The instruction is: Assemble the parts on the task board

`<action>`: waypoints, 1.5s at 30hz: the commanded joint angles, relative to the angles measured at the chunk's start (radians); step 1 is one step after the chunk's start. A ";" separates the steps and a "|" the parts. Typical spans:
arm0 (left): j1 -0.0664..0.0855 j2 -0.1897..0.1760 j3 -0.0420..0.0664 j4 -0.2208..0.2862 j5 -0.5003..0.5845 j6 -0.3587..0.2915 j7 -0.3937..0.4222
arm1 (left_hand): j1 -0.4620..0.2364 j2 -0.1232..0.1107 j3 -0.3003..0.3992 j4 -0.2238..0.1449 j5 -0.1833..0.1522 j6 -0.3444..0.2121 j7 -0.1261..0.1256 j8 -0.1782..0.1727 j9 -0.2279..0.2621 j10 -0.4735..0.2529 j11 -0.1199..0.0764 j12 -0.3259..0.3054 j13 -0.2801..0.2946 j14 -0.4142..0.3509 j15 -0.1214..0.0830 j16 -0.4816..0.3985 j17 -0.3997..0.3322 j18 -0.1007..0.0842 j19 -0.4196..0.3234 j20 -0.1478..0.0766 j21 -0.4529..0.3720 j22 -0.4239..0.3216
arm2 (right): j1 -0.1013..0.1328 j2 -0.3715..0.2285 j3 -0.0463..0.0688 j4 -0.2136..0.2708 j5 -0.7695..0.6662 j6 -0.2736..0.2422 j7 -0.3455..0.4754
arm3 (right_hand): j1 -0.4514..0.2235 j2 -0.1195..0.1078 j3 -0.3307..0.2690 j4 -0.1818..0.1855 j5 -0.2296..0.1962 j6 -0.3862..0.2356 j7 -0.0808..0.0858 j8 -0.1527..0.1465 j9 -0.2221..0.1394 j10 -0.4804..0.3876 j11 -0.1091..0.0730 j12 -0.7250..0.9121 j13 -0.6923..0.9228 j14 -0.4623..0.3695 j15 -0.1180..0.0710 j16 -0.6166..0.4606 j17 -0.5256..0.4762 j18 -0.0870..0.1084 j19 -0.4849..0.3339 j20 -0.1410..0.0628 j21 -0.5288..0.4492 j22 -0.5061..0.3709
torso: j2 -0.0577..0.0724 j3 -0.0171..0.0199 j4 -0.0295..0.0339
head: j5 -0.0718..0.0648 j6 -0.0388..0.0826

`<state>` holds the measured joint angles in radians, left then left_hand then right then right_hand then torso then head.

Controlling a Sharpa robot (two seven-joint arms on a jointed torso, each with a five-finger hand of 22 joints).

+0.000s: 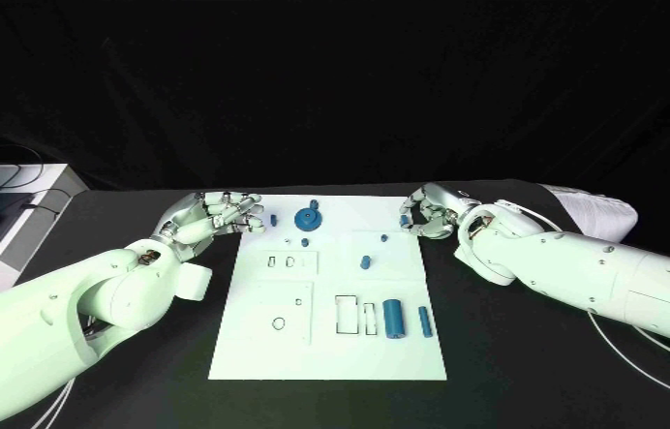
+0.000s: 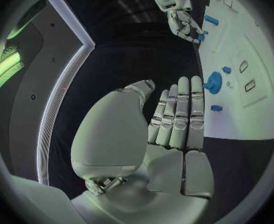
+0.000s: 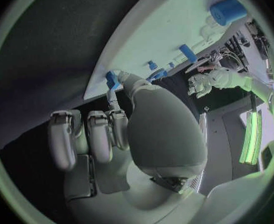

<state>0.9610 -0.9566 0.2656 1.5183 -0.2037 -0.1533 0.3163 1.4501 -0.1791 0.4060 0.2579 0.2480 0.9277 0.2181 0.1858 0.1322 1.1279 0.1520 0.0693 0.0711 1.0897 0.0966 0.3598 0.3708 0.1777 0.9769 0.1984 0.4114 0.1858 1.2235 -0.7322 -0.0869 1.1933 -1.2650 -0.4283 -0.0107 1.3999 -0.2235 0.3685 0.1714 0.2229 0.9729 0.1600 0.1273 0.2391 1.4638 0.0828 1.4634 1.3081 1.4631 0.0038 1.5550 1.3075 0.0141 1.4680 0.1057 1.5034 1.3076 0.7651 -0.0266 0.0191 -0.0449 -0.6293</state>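
Blue gear (image 1: 310, 219) faces the left hand (image 2: 174, 119) in wrist view

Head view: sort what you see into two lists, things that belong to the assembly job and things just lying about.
Job: task board; blue gear; large blue cylinder; thin blue pin; small blue peg; left hand; right hand.

Lying about: white box at the table's far left edge; cables beside it.
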 commanded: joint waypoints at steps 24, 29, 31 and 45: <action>0.000 0.001 0.000 -0.001 -0.004 0.014 0.008 | -0.007 -0.004 0.007 -0.001 -0.003 0.006 0.002 -0.007 0.000 0.006 0.002 -0.002 0.000 -0.007 -0.002 0.007 0.003 0.003 -0.009 -0.002 0.004 0.002 | -0.002 0.007 0.000 -0.014 0.006 0.032 0.009 | 0.004 0.027 0.037 -0.003 0.007 0.042 -0.013 0.024 0.005 0.035 -0.020 0.011 0.177 0.095 -0.014 0.003 0.206 0.002 0.073 -0.011 0.006 0.212 | 0.001 -0.0022 0.0003 | 0.002 0.001; 0.000 0.001 0.000 -0.002 -0.005 0.015 0.008 | -0.007 -0.004 0.007 -0.001 -0.003 0.006 0.002 -0.007 0.000 0.006 0.002 -0.002 0.000 -0.007 -0.002 0.007 0.003 0.003 -0.009 -0.002 0.004 0.002 | -0.002 0.006 0.000 -0.011 0.011 -0.007 0.013 | 0.004 0.035 0.049 -0.005 0.007 0.050 -0.017 0.030 0.007 0.040 -0.023 0.018 0.183 0.096 -0.016 0.004 0.212 0.000 0.076 -0.013 0.013 0.218 | 0.001 -0.0024 -0.0003 | 0.003 0.002; 0.000 0.001 0.000 -0.002 -0.005 0.015 0.008 | -0.007 -0.004 0.007 -0.001 -0.003 0.006 0.002 -0.007 0.000 0.006 0.002 -0.002 0.000 -0.007 -0.002 0.007 0.003 0.003 -0.009 -0.002 0.004 0.002 | -0.002 0.005 0.000 -0.006 0.012 -0.031 0.014 | 0.002 0.038 0.054 -0.006 0.007 0.060 -0.020 0.037 0.009 0.045 -0.026 0.024 0.188 0.097 -0.018 0.005 0.214 -0.001 0.078 -0.015 0.018 0.222 | 0.001 -0.0022 -0.0001 | 0.003 0.002; 0.000 0.001 0.000 -0.004 -0.005 0.013 0.009 | -0.009 -0.004 0.008 -0.001 -0.003 0.005 0.003 -0.008 0.000 0.005 0.002 -0.003 0.000 -0.008 -0.001 0.008 0.005 0.003 -0.010 -0.001 0.005 0.002 | 0.033 -0.012 0.011 0.091 -0.022 -0.102 -0.059 | 0.003 0.038 0.063 -0.014 0.006 0.074 -0.028 0.049 0.013 0.047 -0.033 0.027 0.190 0.098 -0.023 0.006 0.218 -0.004 0.085 -0.019 0.030 0.233 | -0.001 -0.0044 -0.0017 | 0.008 0.005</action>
<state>0.9609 -0.9569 0.2656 1.5126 -0.2062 -0.1534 0.3154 1.4501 -0.1791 0.4086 0.2552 0.2480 0.9277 0.2181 0.1813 0.1322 1.1278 0.1521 0.0693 0.0710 1.0898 0.0966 0.3639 0.3746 0.1776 0.9733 0.1949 0.4114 0.1867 1.2535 -0.7442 -0.0763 1.2746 -1.2624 -0.4948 -0.0338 1.4027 -0.1923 0.4279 0.1586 0.2281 1.0420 0.1336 0.1729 0.2515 1.4678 0.0582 1.4847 1.3075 1.4667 -0.0146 1.5550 1.3074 0.0141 1.4643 0.0948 1.5307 1.3073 0.7639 -0.0308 0.0184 -0.0381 -0.6245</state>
